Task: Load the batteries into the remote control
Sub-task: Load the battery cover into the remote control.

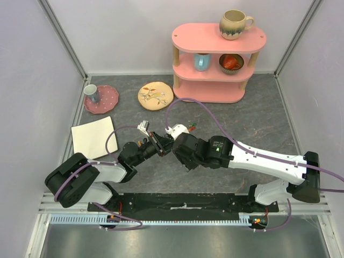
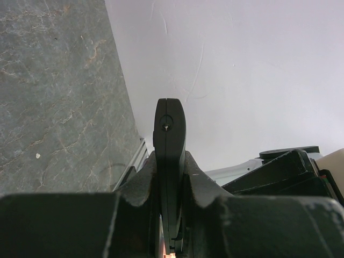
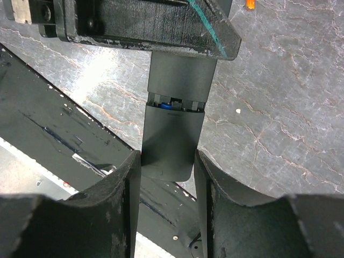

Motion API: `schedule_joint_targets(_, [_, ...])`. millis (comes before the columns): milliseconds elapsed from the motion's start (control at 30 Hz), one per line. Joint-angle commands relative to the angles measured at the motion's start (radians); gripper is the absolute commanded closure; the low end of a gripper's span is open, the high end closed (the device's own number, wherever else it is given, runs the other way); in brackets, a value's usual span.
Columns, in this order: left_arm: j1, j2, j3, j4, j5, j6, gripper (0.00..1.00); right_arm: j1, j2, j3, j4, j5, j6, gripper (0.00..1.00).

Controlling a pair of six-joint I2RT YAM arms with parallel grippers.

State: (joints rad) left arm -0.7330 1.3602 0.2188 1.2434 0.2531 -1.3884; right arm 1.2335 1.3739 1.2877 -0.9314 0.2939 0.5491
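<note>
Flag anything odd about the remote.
The remote has its cover short of fully closed: a gap crosses the back, and a blue battery shows through it. Small coloured batteries also lie loose on the table beyond the grippers.

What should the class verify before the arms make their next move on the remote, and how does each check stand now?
1. Left gripper clamped on the remote control: ok.
2. Right gripper fingers against both edges of the cover: ok.
3. Cover fully closed: not ok; a gap at its seam shows a blue battery.
4. Every cell seated inside: cannot tell; only that blue sliver shows.
5. No cells left out: not ok; small coloured batteries lie on the table beyond the grippers.
</note>
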Motion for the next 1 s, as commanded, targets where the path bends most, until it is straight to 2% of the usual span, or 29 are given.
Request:
schedule_joint_targets(0, [-0.006,-0.032,0.027,0.027,-0.011,-0.020,0.98,0.006,0.004,-0.007,0.022,0.017,0.006,0.75])
schedule_joint_targets(967, [-0.008,-0.085,0.045,-0.012,0.005,-0.023,0.98,0.006,0.016,-0.045,0.042,-0.010,0.006,0.74])
